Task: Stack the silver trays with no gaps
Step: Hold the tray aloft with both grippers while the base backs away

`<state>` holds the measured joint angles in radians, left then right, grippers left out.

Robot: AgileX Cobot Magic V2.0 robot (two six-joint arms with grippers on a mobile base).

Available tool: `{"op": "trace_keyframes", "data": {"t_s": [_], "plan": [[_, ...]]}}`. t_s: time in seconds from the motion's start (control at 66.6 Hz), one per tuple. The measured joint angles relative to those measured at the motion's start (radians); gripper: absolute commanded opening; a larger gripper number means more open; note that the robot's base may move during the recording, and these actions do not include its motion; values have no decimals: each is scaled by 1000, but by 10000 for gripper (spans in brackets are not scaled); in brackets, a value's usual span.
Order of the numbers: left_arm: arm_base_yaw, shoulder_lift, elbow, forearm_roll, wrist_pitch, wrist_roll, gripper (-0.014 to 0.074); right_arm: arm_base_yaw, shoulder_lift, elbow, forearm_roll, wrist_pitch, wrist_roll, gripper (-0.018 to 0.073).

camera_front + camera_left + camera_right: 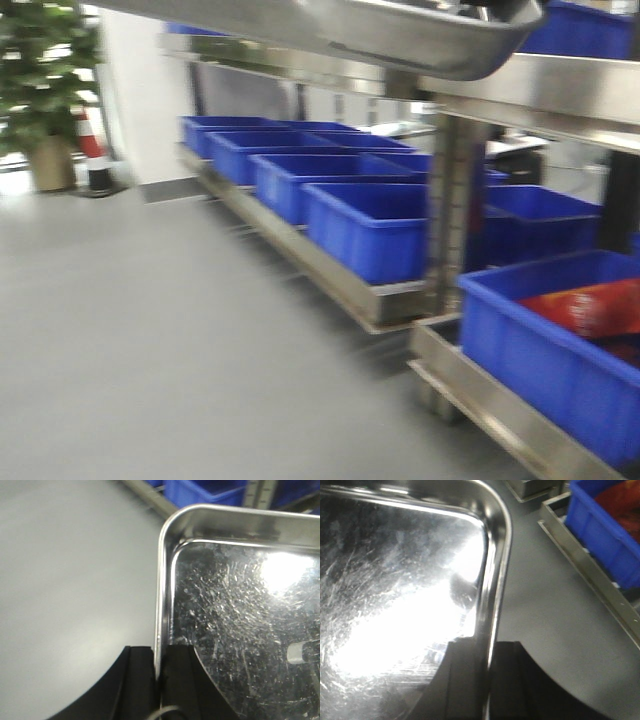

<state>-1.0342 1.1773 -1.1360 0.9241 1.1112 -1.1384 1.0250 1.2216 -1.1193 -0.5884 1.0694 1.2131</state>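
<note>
Left gripper (159, 654) pinches the silver tray (240, 620) by its rim. Right gripper (487, 649) clamps the opposite rim.

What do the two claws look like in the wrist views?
Both are matte black. The left claw has two flat-topped, blocky fingers with an outward-curving shoulder, and a thin pale wire loops at its base. The right claw looks the same; no markings or cables show there.

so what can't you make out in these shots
- Front view: silver tray cut off by the top edge, motion-blurred.
- Wrist views: left gripper and right gripper pinch its rim; glare washes out its base.
- Front view: red contents of the blue bin too blurred to identify.
</note>
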Motion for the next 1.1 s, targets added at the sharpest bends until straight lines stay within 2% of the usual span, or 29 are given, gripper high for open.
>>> {"op": "trace_keyframes", "data": {"t_s": [1.096], "plan": [[0,0,0,0,-2,0,-16,0,0,0,0,1,0,-22]]}}
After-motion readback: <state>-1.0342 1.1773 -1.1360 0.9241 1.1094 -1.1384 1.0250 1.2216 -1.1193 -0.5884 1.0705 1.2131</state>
